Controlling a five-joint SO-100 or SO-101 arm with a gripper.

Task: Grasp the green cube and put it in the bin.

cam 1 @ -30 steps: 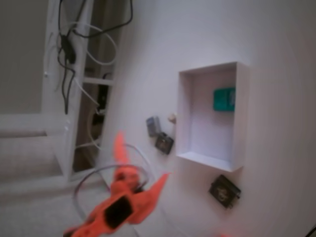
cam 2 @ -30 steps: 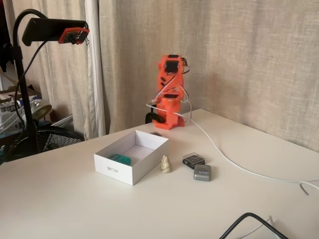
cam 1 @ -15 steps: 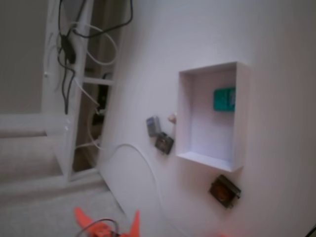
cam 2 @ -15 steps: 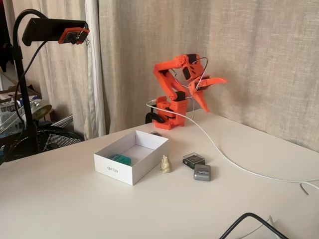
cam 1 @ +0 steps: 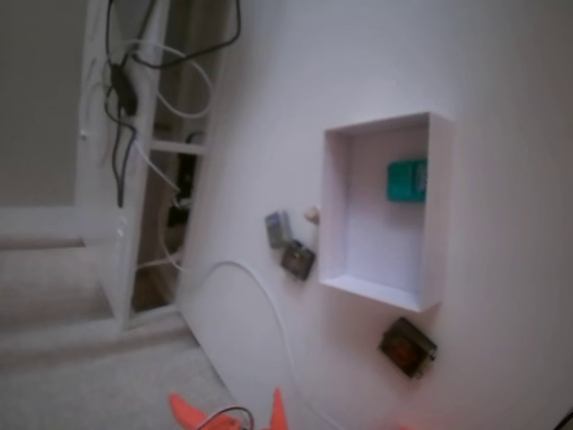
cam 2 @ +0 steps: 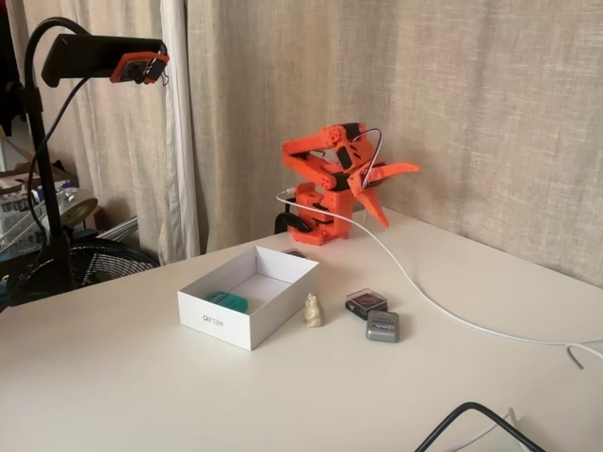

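Looking soft and blurry throughout in a fixed view from above, washing the desk out to pale lilac, tilting sideways. Staying sharp in the other fixed view, glowing with even daylight through the curtain, casting only faint shadows beside the bin.

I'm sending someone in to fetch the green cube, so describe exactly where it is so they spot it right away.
Find the white open-topped bin in the middle of the table. The green cube lies on its floor, in the corner nearest the printed front wall. It is the only teal block and the only thing inside; the dark and grey blocks sit outside.
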